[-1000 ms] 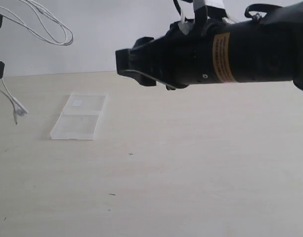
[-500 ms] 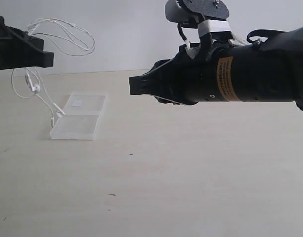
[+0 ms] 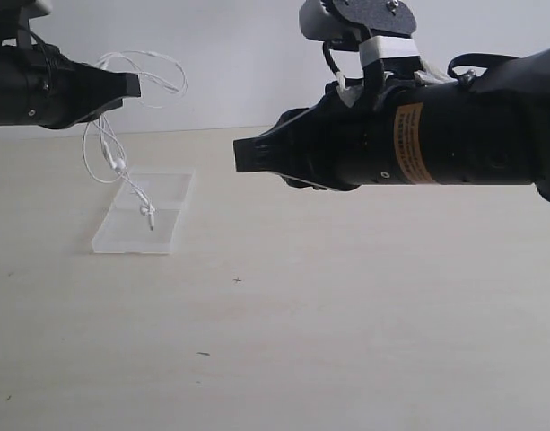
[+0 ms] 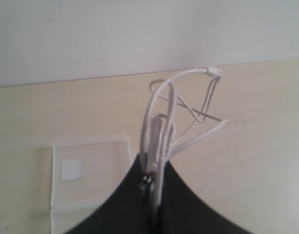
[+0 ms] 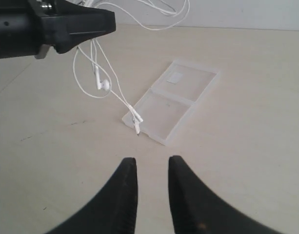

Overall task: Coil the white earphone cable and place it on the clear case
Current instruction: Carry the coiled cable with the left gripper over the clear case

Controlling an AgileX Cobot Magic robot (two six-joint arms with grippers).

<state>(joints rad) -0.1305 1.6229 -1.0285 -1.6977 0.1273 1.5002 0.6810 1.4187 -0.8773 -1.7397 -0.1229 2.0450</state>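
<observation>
1. The left gripper (image 3: 124, 85) is closed on a bunch of the white earphone cable (image 3: 119, 165). In the left wrist view the strands are pinched between its shut fingers, with loose loops standing out beyond the tips.
2. The clear case (image 3: 158, 232) lies flat on the tabletop (image 3: 346, 314), toward the far edge and left of the middle in the exterior view. The held bunch hangs above it, and one earbud and a long strand dangle below the gripper.
3. In the right wrist view the lowest end of the cable (image 5: 103, 84) hangs at one corner of the case (image 5: 171, 109). Whether it touches the plastic cannot be told.
4. The right gripper (image 5: 151, 168) shows a narrow gap between its fingers and holds nothing. It is poised above the bare table, apart from the case and pointing toward it.
5. The step in hand is judged to be setting the bunch down on the case. The bunch is best centred over the lid first, since the dangling end sits near a corner and could trail off the edge.
6. A slow descent is advised, so that the hanging strands fold onto the lid beneath the loops.
7. The grip should be opened only once most of the wire rests on the plastic, because such thin wire may spring apart or cling to the pads. The light case may also be dragged if a strand snags.
</observation>
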